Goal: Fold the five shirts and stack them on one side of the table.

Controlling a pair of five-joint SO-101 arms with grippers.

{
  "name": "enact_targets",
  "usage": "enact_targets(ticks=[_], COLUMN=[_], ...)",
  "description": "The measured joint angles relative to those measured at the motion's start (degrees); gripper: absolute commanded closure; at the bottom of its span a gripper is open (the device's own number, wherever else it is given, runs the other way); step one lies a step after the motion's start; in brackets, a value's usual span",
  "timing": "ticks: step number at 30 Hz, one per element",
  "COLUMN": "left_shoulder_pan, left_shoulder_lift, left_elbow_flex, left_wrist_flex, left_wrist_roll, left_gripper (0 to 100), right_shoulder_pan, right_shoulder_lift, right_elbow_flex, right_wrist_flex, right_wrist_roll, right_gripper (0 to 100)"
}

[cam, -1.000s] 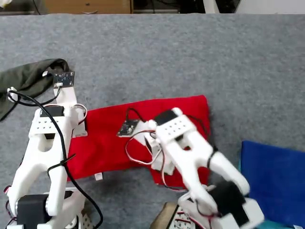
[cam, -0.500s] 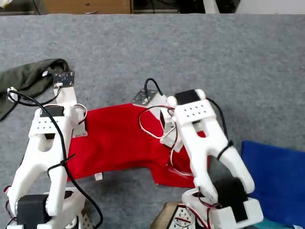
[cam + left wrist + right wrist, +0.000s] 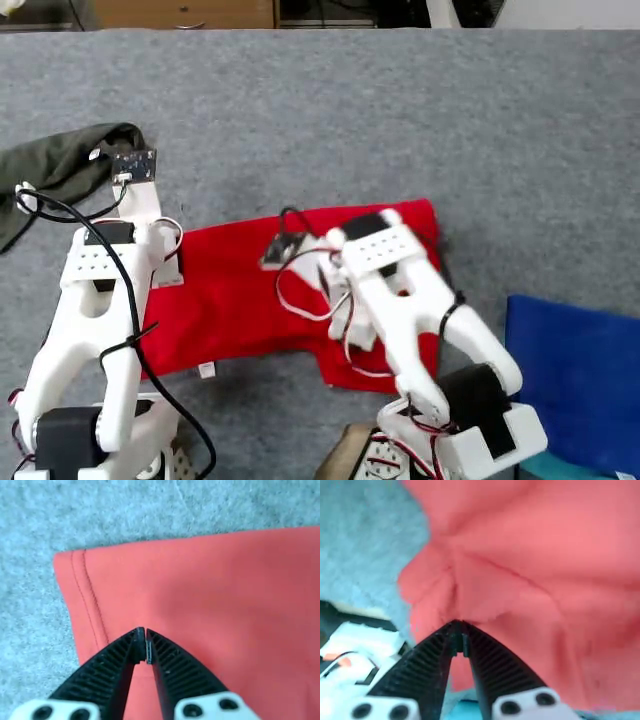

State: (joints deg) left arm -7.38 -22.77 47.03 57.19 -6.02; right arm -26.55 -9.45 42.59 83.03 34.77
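Grey felt covers the tabletop point(image 3: 420, 110), and the red shirt point(image 3: 230, 290) lies crosswise on its near middle, between your two arms, rumpled at the right arm's end. A blue shirt point(image 3: 580, 370) lies flat at the near right edge, well apart from the red one. A dark olive shirt point(image 3: 55, 165) sits bunched at the far left edge.

Your left hand point(image 3: 141, 647) is down over the red shirt's left end, just inside the stitched hem point(image 3: 90, 600). Its jaws are pressed together, but the cloth under them lies flat, so I cannot tell whether any fabric is caught. Your right hand point(image 3: 459, 642) is pressed together on a gather of red cloth. Creases run into its tips, but it is smoothing the shirt, not pinching it.

I judge you are mid-fold on the red shirt. To do it well, keep smoothing the right end of the shirt with the shut right hand. Hold the left end down so the shirt does not slide on the felt.
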Motion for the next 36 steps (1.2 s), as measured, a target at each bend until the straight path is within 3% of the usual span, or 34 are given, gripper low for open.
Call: enact_targets(ticks=[8, 13, 18, 24, 30, 36], left_shoulder_pan=[0.0, 0.0, -1.1, -1.0, -1.9, -5.5], left_shoulder_lift=[0.0, 0.0, 0.2, 5.4, 15.5, 19.0], left_elbow_flex=[0.4, 0.3, -2.7, -2.8, -1.3, -2.8], left_wrist_flex=[-0.1, 0.4, 3.2, 3.3, 2.9, 3.7], left_wrist_roll=[0.0, 0.9, 8.9, 9.2, 1.9, -4.9], left_gripper=[98, 98, 98, 98, 98, 98], right_shoulder_pan=[-4.7, 2.5, 9.8, 12.9, 17.1, 22.7], right_shoulder_lift=[-5.1, -9.9, -10.3, 3.6, 23.2, 40.0], right_elbow_flex=[8.4, 0.0, -19.3, -33.4, -41.1, -53.4], right_wrist_flex=[0.8, 6.7, 10.0, 4.4, -5.5, -7.1], right_wrist_roll=[5.5, 6.9, 7.7, 3.2, -0.4, -0.5], right_gripper=[99.5, 99.5, 99.5, 99.5, 99.5, 99.5])
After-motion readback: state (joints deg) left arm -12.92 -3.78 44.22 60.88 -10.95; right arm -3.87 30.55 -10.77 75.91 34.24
